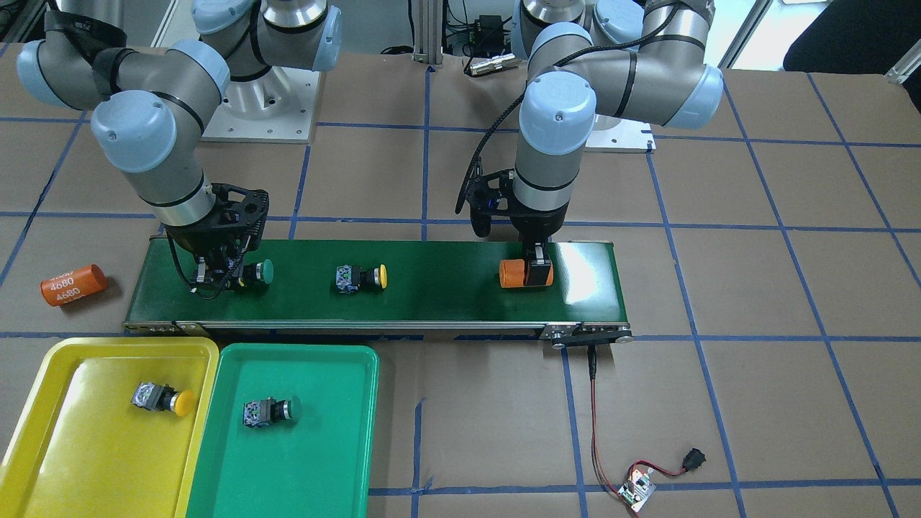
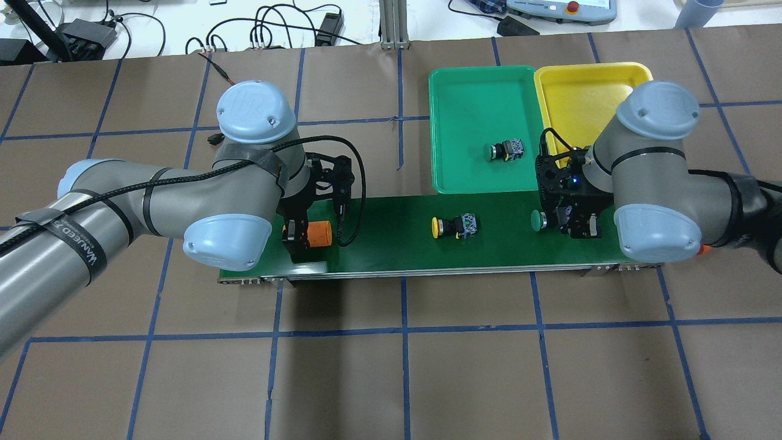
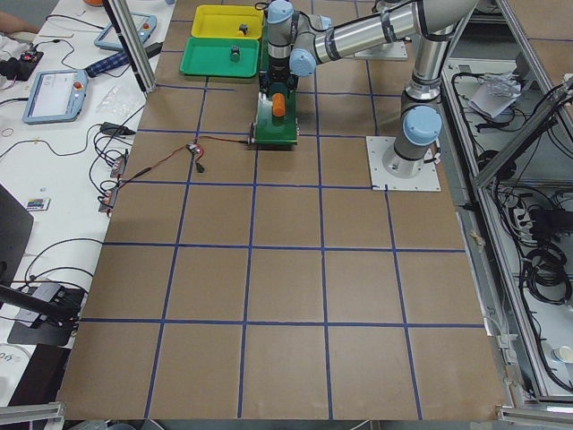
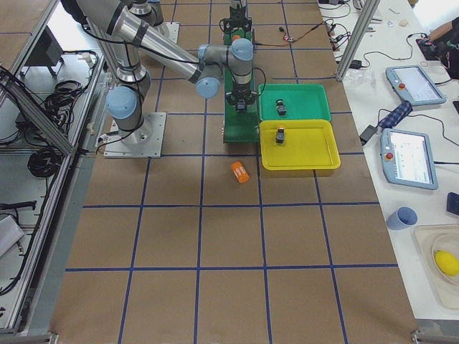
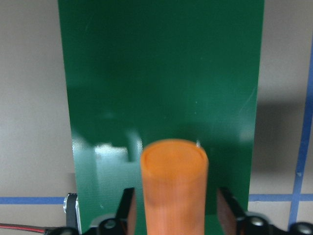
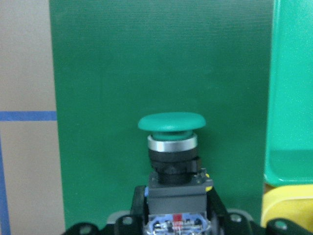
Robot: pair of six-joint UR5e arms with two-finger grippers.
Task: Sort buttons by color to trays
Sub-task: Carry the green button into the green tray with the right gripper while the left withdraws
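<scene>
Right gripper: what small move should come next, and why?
Probably lift straight up off the conveyor belt: the right gripper looks closed on the body of the green button, which lies on the belt, and the green tray it belongs in sits just beside.

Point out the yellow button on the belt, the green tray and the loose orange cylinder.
Yellow button on belt [image 1: 365,278]: front view, black collar.
Green tray [image 1: 316,460]: front view, bare floor.
Loose orange cylinder [image 1: 73,285]: front view, labelled side.
</scene>
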